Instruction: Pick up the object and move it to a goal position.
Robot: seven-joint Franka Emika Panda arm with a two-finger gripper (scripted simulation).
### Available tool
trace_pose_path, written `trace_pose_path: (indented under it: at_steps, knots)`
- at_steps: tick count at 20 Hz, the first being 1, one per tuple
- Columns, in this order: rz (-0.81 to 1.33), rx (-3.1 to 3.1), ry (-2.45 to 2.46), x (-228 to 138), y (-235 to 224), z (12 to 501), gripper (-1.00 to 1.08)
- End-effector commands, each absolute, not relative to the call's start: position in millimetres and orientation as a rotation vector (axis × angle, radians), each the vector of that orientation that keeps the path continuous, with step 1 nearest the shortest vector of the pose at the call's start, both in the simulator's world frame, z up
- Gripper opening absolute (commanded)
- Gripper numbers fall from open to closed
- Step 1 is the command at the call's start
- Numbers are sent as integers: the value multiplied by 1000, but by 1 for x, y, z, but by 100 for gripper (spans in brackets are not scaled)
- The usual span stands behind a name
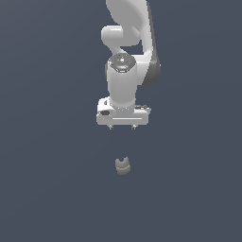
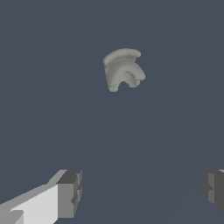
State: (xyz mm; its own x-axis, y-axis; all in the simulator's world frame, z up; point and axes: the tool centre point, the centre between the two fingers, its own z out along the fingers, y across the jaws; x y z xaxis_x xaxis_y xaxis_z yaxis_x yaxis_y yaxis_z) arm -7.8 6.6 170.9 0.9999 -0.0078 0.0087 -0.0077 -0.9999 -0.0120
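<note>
Sim run, single Panda arm. The gripper (image 1: 122, 127) hangs over the flat dark grey floor (image 1: 47, 189), pointing down. Jaws spread wide: in the wrist view the two dark pads (image 2: 70, 192) sit far apart with bare floor between them, nothing pinched.

The object (image 1: 122, 166), a pale grey-beige stubby lump with a notched top, rests on the floor below the gripper in the exterior view, clearly apart from it. In the wrist view it reads as a ribbed, arch-shaped piece (image 2: 123, 70), lying off the line between the pads rather than between them. No goal marker is visible in either view.

Judgement: grasp not yet started; approach stage, with alignment and descent still to do.

Risks from here:
- Object is offset from the jaw centreline. A straight descent would likely set the fingers down beside it, or one finger on top of it, knocking it away.
- The lump is far narrower than the opening and curved, so an off-centre close could push it sideways or make it squirt out or roll.
- Notch and ribs give uneven contact faces; closing across the arch ends rather than the flatter flanks may give a weak hold that slips in transit.
- Object orientation about vertical is hard to judge from the exterior view; possibly tilted slightly.
</note>
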Motion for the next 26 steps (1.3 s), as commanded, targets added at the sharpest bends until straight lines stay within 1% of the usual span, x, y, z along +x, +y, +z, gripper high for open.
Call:
trace_pose_path:
  at_steps: [1,4,10,18,26]
  knots:
    - [-14,-3130,12,-8,7,171,100]
    - [-17,-3128,5,-7,12,173,100]
    - [-32,-3121,-29,-2,39,182,100]
    - [-30,-3122,-38,2,37,179,100]
    - [-26,-3124,-87,25,34,168,100]
